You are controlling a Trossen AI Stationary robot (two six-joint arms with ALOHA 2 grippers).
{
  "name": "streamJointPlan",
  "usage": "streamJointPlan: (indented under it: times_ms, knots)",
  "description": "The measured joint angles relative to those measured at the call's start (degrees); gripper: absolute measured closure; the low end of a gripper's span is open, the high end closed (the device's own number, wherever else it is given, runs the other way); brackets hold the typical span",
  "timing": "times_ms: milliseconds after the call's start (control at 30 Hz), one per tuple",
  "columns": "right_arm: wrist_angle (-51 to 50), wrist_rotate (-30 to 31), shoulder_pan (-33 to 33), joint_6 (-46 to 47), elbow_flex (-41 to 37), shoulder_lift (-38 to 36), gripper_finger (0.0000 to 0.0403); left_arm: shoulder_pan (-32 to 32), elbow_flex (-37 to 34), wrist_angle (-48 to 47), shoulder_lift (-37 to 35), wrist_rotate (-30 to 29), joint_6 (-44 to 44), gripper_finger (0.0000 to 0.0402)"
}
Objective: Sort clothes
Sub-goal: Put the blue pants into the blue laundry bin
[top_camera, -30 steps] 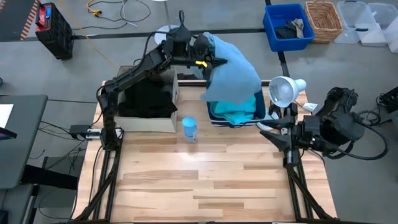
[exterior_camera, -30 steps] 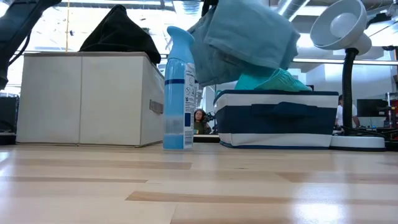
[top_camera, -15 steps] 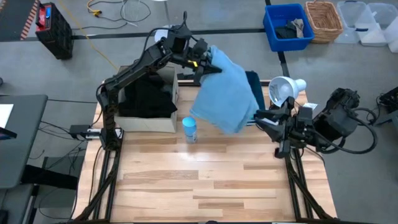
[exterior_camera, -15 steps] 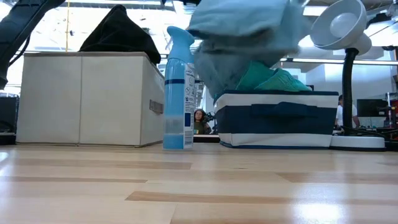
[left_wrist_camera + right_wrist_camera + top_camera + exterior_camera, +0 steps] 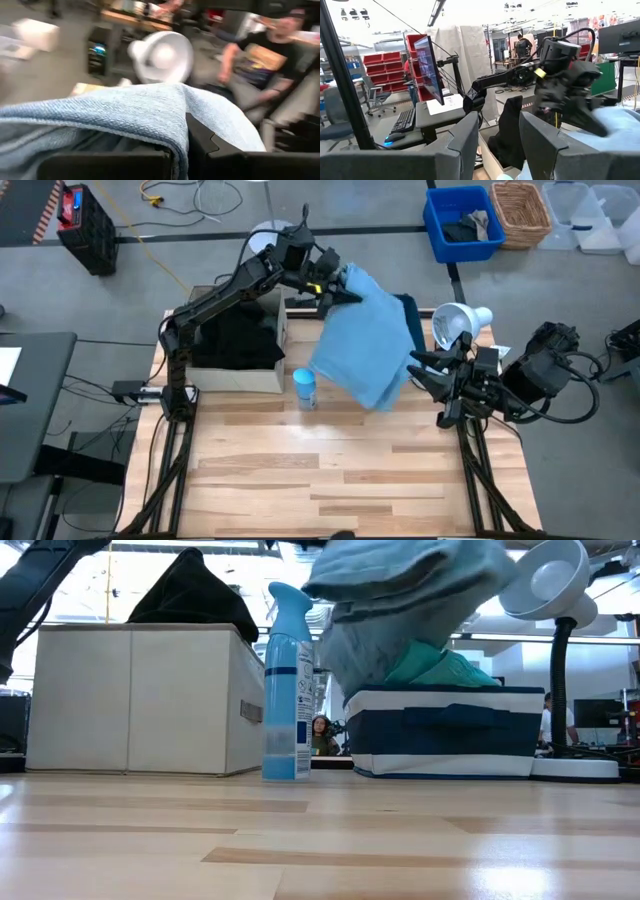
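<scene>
Midway through sorting: left gripper [image 5: 333,288], clamped on the pale trousers [image 5: 365,345], holds them aloft above the navy bin [image 5: 445,730], where the turquoise garment [image 5: 440,668] already lies. Dark clothes [image 5: 192,592] fill the beige box [image 5: 130,700]. Right gripper [image 5: 425,375] waits nearby, fingers parted, empty.

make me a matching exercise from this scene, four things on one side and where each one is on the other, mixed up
Things
1. large pale grey-blue trousers
2. black garment
3. bright turquoise garment
4. tall blue spray bottle

Places
A. heaped in the beige fabric box
B. standing on the wooden table in front of the beige box's corner
C. hanging from the shut left gripper, above the bins
D. lying in the navy fabric bin with white stripes

Pairs: 1-C, 2-A, 3-D, 4-B
</scene>
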Motion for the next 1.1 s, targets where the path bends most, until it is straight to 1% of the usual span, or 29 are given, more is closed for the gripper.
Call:
streamJointPlan:
  times_ms: [33,100,300,433,667,833,967,1100]
  knots:
    - [0.1,0.0,0.0,0.1,0.0,0.0,0.0243,0.0,0.0,1.7,0.8,-1.7,0.0,0.0389]
    - [0.0,0.0,0.0,0.2,0.0,0.0,0.0243,-0.1,0.0,4.3,1.6,-3.0,-1.2,0.0389]
    - [0.1,0.0,0.2,1.5,0.0,0.0,0.0243,-1.2,0.0,10.3,5.6,-4.3,-3.9,0.0389]
    - [0.0,0.0,0.6,1.9,0.0,0.0,0.0243,-2.4,0.0,9.8,8.0,-7.4,-2.5,0.0389]
    - [0.0,0.0,0.5,2.1,0.0,0.0,0.0243,-3.6,0.0,9.4,12.3,-4.7,-2.7,0.0389]
    - [-0.3,0.0,0.5,2.5,0.0,0.0,0.0243,-3.9,0.0,8.2,14.6,-6.0,-3.2,0.0388]
    - [-0.9,0.0,0.5,3.0,0.0,0.0,0.0243,-3.2,0.1,7.1,16.1,-4.2,-4.3,0.0370]
    - [-1.1,0.0,0.5,3.2,0.0,0.0,0.0243,-3.0,0.2,7.0,17.3,-4.7,-4.3,0.0366]
